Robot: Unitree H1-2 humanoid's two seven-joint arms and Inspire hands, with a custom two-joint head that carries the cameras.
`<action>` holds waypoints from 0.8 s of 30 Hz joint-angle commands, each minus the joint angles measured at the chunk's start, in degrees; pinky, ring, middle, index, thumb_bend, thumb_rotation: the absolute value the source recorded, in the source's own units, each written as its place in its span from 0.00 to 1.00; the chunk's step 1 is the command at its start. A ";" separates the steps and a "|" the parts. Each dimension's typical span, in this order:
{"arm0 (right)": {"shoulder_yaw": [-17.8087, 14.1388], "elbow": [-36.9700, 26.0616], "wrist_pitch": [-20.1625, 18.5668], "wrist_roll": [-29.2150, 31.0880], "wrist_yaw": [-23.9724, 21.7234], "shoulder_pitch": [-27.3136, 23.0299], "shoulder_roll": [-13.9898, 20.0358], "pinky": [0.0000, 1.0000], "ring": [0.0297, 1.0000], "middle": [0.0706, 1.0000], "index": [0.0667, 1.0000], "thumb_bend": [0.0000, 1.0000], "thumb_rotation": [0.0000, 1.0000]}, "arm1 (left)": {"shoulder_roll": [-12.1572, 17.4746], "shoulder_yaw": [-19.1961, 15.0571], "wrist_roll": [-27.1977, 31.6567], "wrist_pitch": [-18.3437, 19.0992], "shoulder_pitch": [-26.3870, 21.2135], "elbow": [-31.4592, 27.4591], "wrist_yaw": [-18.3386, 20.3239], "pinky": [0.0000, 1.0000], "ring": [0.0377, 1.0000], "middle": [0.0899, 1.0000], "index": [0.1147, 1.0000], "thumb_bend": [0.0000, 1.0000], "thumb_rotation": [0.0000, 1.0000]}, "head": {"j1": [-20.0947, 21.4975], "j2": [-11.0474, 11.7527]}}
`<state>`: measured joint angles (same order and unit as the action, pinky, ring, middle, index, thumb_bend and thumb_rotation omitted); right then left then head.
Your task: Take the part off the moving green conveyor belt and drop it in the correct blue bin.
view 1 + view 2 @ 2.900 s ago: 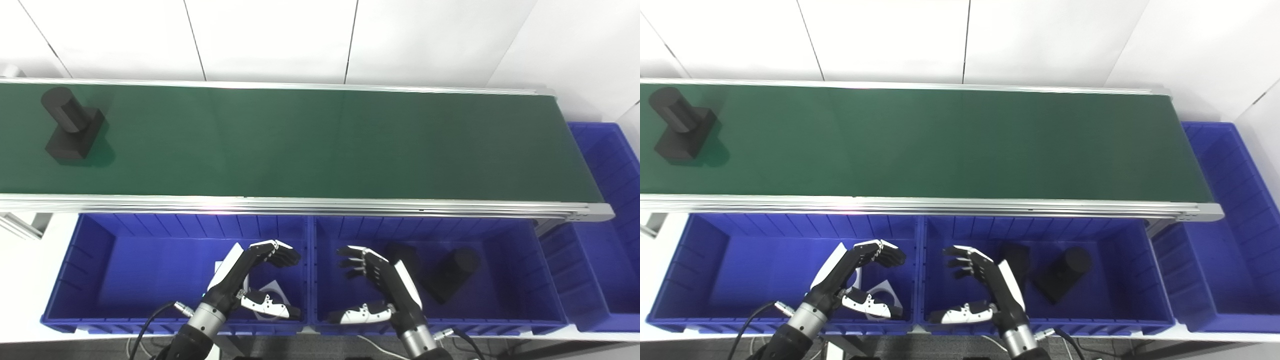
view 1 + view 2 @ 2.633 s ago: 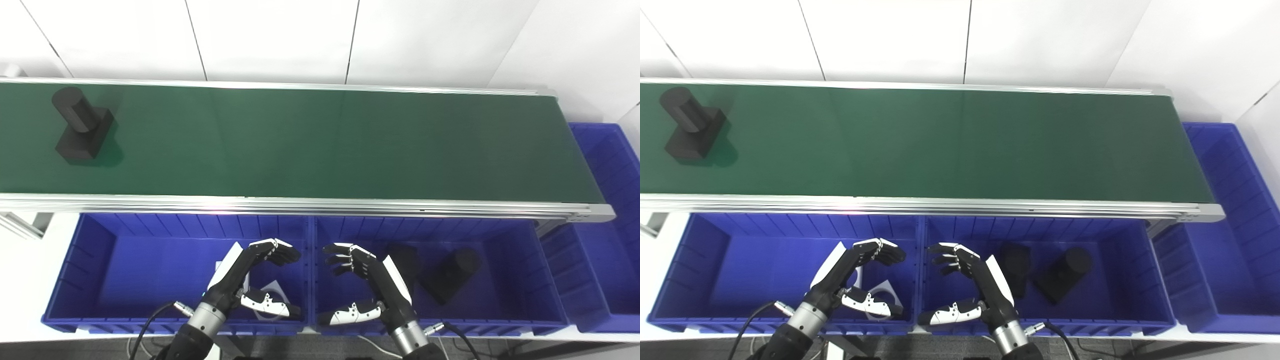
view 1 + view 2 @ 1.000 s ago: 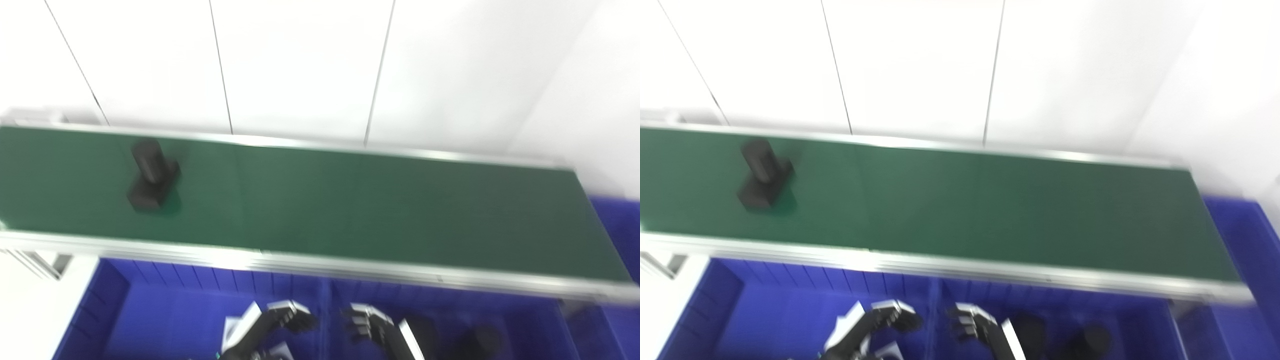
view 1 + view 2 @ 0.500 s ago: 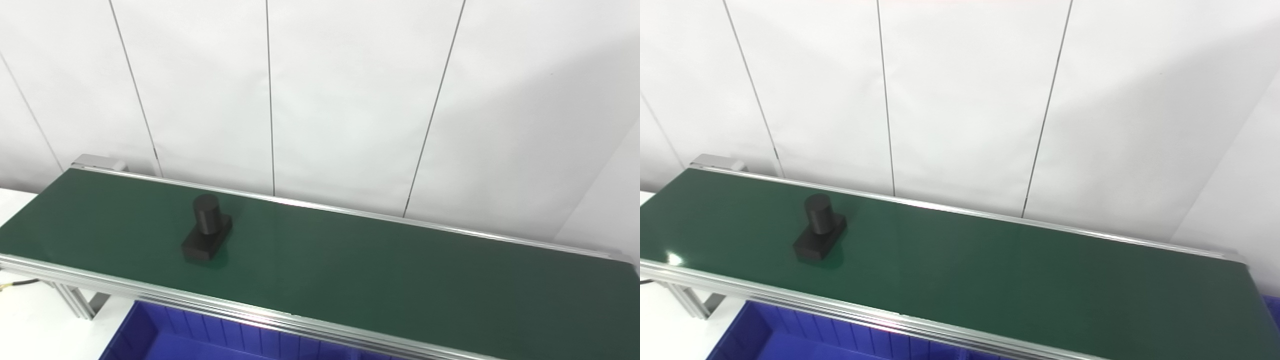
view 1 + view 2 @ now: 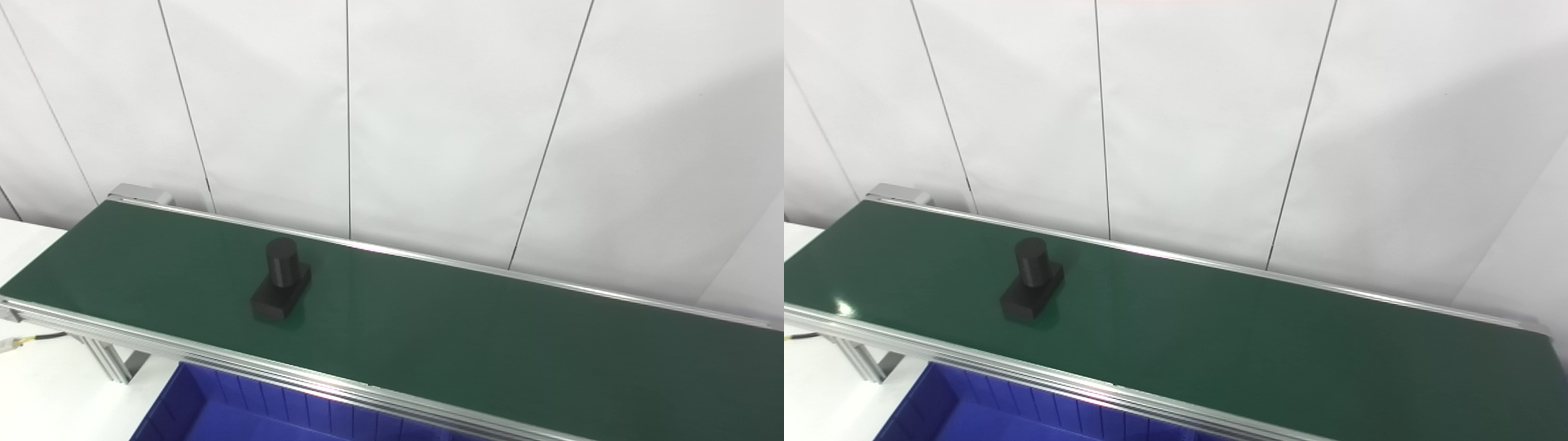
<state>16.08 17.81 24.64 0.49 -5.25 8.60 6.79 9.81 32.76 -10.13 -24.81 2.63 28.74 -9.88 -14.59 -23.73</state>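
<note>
Neither hand is showing in either view, so their state cannot be told, and whichever is reaching should be waiting to close around the upright cylinder of the one black part [image 5: 281, 280] riding the single green conveyor belt [image 5: 490, 331], above one visible blue bin [image 5: 245, 410].

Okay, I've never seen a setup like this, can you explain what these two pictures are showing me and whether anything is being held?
Both pictures come from two cameras side by side on a humanoid robot's head, so they show one scene from slightly different spots. The long green conveyor belt carries a single black part, an upright cylinder on a rectangular base, on the belt's left half. Below the belt's near rail, a corner of a blue plastic bin shows. Behind is a white panelled wall. Neither robot hand is in view, so nothing is seen being held.
</note>
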 commanded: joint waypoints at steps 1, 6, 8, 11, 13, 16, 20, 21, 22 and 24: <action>-0.92 -4.16 2.29 1.23 -1.28 -0.24 -2.00 0.51 0.61 0.71 0.64 0.94 0.08 | -0.50 0.23 -0.48 -2.12 -1.58 -0.73 -0.70 0.58 0.59 0.58 0.56 0.96 0.14 | 0.17 0.01; -1.45 -12.23 2.26 3.73 -4.10 -0.62 -4.45 0.50 0.61 0.71 0.65 0.92 0.09 | -0.74 0.73 -0.76 -2.12 -2.15 0.07 -1.73 0.57 0.59 0.58 0.55 0.96 0.13 | 0.34 0.49; -1.14 -14.83 2.22 5.51 -5.52 -1.32 -4.95 0.49 0.59 0.71 0.65 0.92 0.08 | -0.91 0.61 -0.71 -2.12 -2.36 0.62 -1.67 0.57 0.59 0.58 0.55 0.96 0.14 | 0.41 0.68; -0.52 -18.09 1.84 7.81 -7.22 -2.87 -5.50 0.48 0.57 0.69 0.65 0.94 0.07 | -1.05 0.45 -0.49 -2.12 -2.63 1.27 -1.59 0.57 0.59 0.58 0.55 0.97 0.14 | 0.55 0.93; -0.26 -19.35 1.17 9.14 -8.03 -3.93 -5.69 0.47 0.57 0.69 0.65 0.95 0.08 | -1.19 0.28 -0.26 -2.12 -2.81 1.67 -1.41 0.57 0.60 0.58 0.55 0.97 0.14 | 0.67 1.07; -0.22 -20.80 -0.48 11.16 -8.71 -5.49 -6.20 0.46 0.56 0.68 0.65 0.97 0.07 | -1.31 0.25 -0.47 -2.12 -3.01 2.06 -1.56 0.56 0.60 0.58 0.55 0.96 0.14 | 0.88 1.36; -0.85 -20.55 -1.65 12.15 -8.71 -8.48 -6.97 0.45 0.54 0.66 0.65 0.98 0.07 | -1.50 0.13 -0.48 -2.12 -3.23 2.48 -1.62 0.56 0.59 0.59 0.55 0.96 0.14 | 1.07 1.80; -1.06 -20.27 -1.69 12.04 -8.60 -9.12 -7.15 0.45 0.54 0.66 0.65 0.98 0.09 | -1.51 0.17 -0.48 -2.12 -3.30 2.55 -1.71 0.56 0.59 0.58 0.55 0.96 0.14 | 1.07 1.80; -1.33 -19.60 -1.39 11.64 -8.50 -10.13 -7.29 0.45 0.54 0.66 0.65 0.99 0.10 | -1.51 0.32 -0.18 -2.12 -3.45 2.80 -1.71 0.56 0.59 0.58 0.55 0.96 0.14 | 1.08 1.93; -1.92 -17.97 -1.01 11.01 -8.38 -12.17 -7.52 0.45 0.55 0.66 0.66 0.99 0.11 | -1.52 0.61 0.18 -2.12 -3.73 3.23 -1.86 0.57 0.59 0.58 0.55 0.96 0.12 | 1.10 2.17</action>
<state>14.58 -0.26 22.69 12.03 -13.14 -1.09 0.21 8.76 33.05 -10.04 -25.04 0.19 32.17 -11.10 -13.54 -21.54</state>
